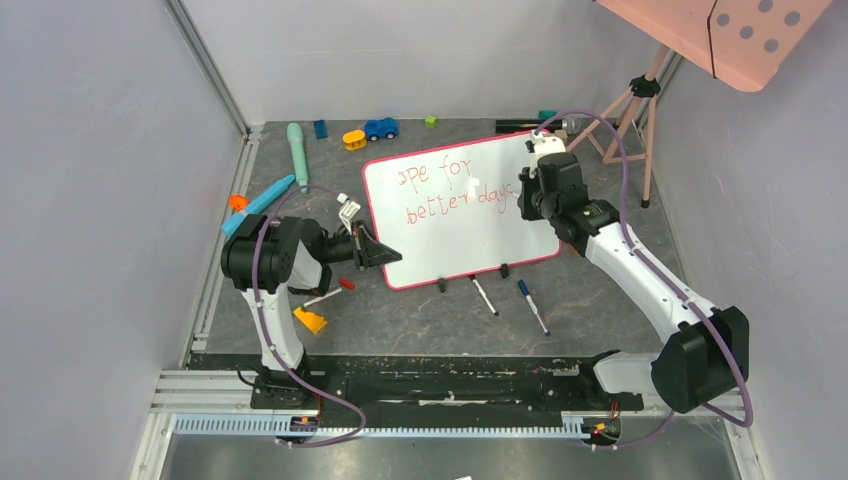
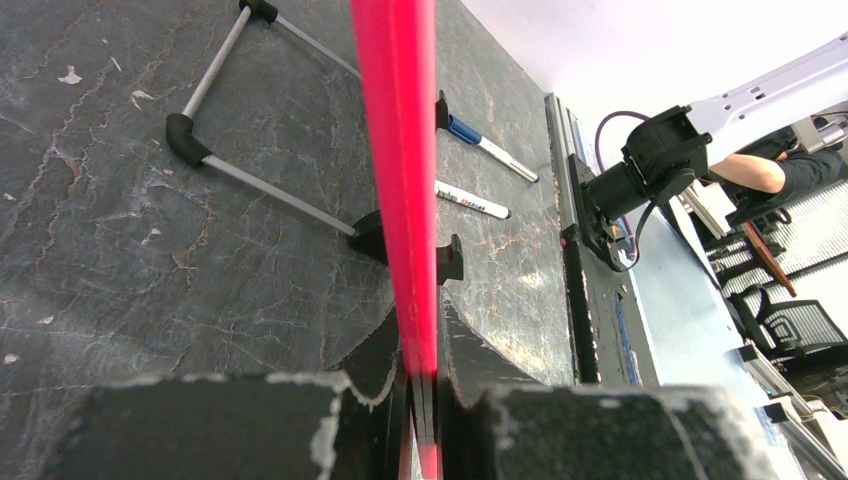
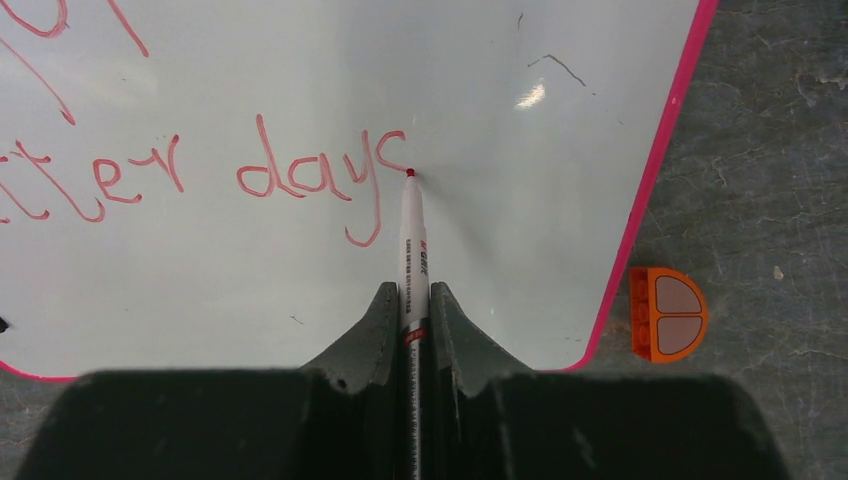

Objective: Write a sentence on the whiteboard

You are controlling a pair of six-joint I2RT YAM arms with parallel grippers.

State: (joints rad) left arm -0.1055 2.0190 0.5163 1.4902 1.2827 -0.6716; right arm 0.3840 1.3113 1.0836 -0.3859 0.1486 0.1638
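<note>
On the whiteboard (image 1: pixel 470 245), "pe for" and "better days" were read, "days" ending just ahead of the right gripper's (image 3: pixel 410 300) jaws; the marker's (image 3: pixel 414 250) print was unreadable.

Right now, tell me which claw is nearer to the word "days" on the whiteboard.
Right. The right claw holds a marker whose tip touches the whiteboard at the end of "days"; the left claw clamps the opposite edge.

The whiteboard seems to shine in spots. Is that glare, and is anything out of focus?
Right wrist view: a small glare spot on the whiteboard; the red writing and the marker are sharp. Left wrist view: the board's red frame is a soft, saturated band near the lens. Top external view: a faint sheen mid-board.
</note>
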